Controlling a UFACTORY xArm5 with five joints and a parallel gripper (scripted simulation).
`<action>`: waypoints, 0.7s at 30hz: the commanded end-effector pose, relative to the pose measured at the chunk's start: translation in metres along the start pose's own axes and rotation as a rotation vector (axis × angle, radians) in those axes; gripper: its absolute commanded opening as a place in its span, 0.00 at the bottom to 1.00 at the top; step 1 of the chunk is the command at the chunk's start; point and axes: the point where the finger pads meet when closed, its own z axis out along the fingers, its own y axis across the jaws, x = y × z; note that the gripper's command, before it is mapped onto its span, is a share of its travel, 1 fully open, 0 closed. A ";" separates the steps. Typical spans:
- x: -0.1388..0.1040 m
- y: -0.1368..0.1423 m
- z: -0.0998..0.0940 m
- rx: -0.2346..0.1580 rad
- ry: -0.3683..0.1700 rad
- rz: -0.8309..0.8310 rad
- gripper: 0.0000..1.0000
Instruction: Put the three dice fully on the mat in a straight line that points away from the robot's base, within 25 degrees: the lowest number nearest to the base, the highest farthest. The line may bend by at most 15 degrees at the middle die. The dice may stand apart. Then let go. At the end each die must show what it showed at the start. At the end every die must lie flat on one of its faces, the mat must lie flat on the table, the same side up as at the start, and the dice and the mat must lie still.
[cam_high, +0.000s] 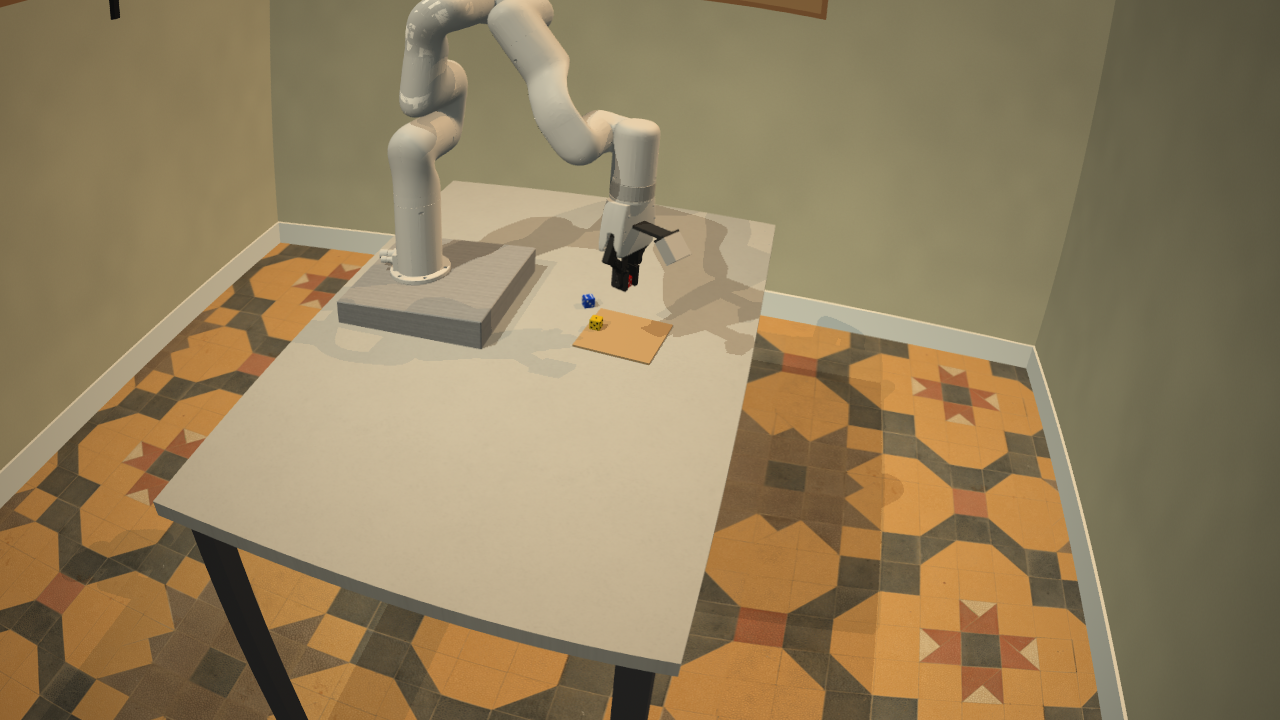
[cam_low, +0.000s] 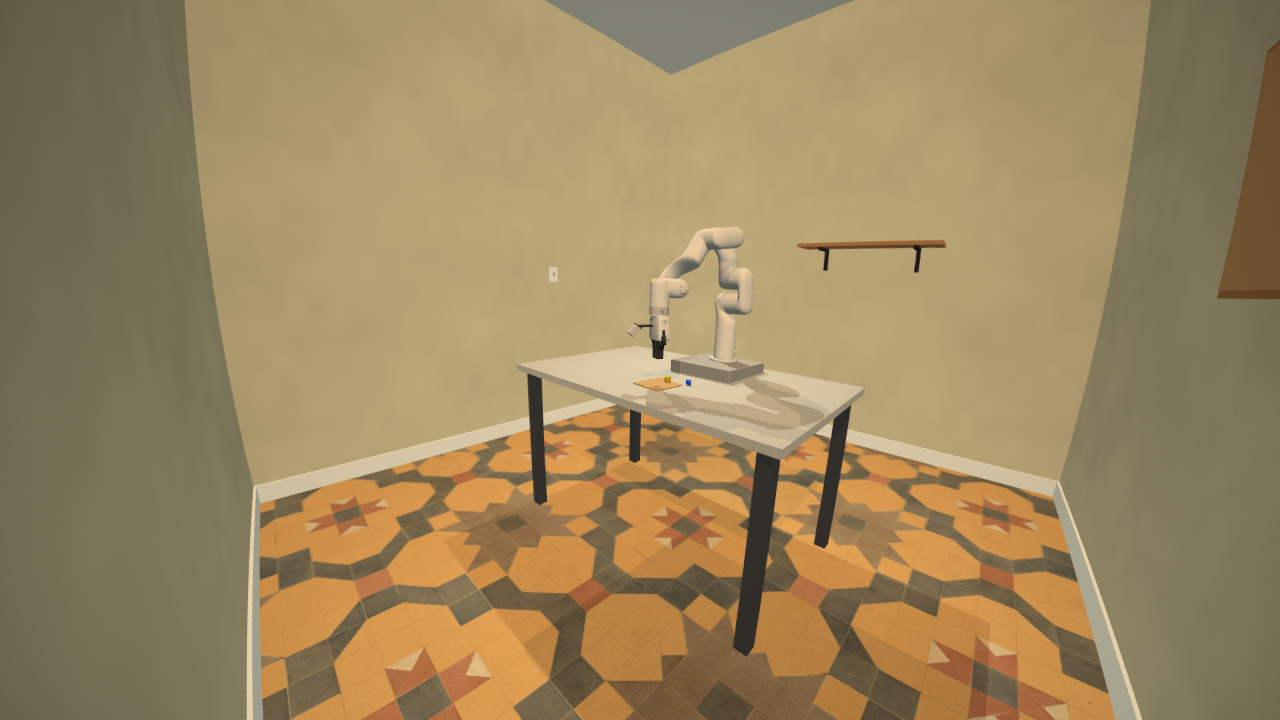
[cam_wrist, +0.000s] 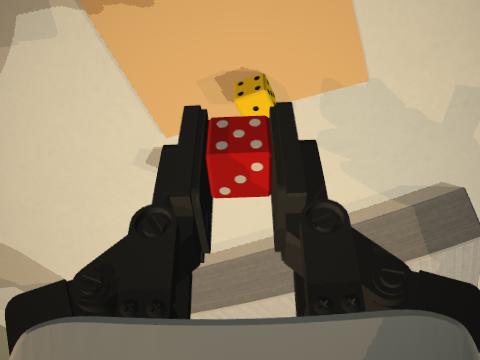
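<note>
My gripper (cam_high: 623, 279) (cam_low: 658, 351) (cam_wrist: 239, 136) is shut on the red die (cam_wrist: 239, 156) (cam_high: 630, 280) and holds it up in the air over the mat. The tan mat (cam_high: 637, 341) (cam_low: 651, 385) (cam_wrist: 220, 20) lies flat on the table. The yellow die (cam_high: 596, 322) (cam_low: 667, 379) (cam_wrist: 254, 94) sits on the mat near the corner closest to the base. The blue die (cam_high: 588, 300) (cam_low: 687, 382) lies on the bare table between the mat and the base block. It is hidden in the wrist view.
The grey base block (cam_high: 438, 295) (cam_low: 717, 367) (cam_wrist: 400, 220) with the arm stands on the table (cam_high: 465, 465) behind the dice. The table's right edge runs a little beyond the mat. A wall shelf (cam_low: 870, 244) hangs far off.
</note>
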 end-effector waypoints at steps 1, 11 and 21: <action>0.001 -0.004 -0.001 0.001 0.003 -0.162 0.15; 0.001 -0.008 -0.002 0.000 0.003 -0.309 0.15; 0.001 -0.008 -0.002 0.000 0.003 -0.339 0.15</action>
